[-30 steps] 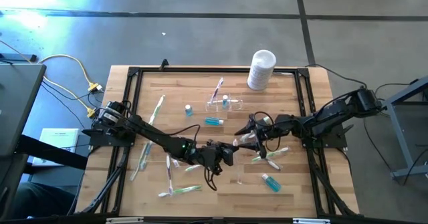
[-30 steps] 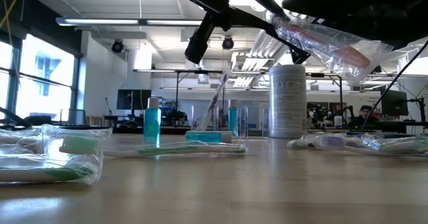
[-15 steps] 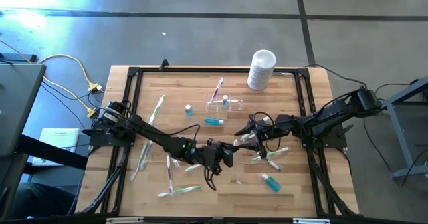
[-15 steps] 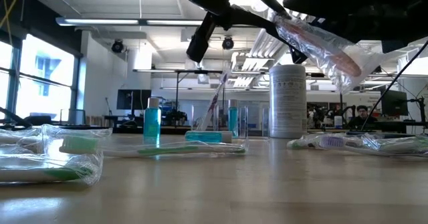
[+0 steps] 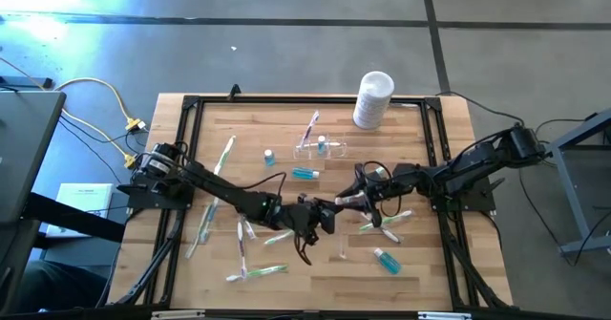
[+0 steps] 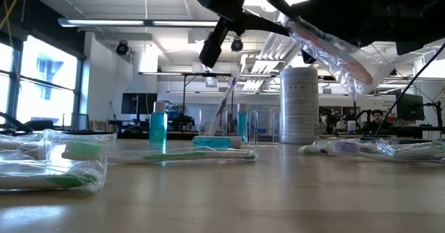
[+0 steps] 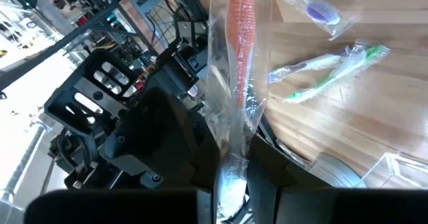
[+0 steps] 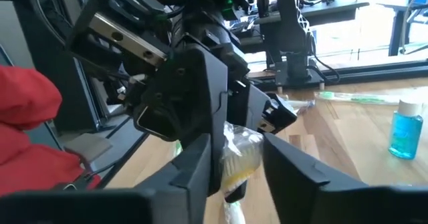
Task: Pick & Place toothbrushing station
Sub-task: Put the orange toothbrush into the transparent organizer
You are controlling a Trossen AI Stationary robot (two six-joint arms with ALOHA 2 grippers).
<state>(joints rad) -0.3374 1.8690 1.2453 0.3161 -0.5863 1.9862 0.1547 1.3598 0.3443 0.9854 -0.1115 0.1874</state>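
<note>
Both pincers [image 5: 336, 203] closer together than before, sharing one wrapped toothbrush [image 6: 332, 49].

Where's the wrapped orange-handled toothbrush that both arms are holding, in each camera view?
High view: wrapped toothbrush mid-table, where the arms meet.
Low view: upper right, hanging above the table.
Left wrist view: centre, rising from the left pincer.
Right wrist view: lower centre, wrapper end in the right pincer.
Shared landmark: white container, in high, low and left wrist views only.
</note>
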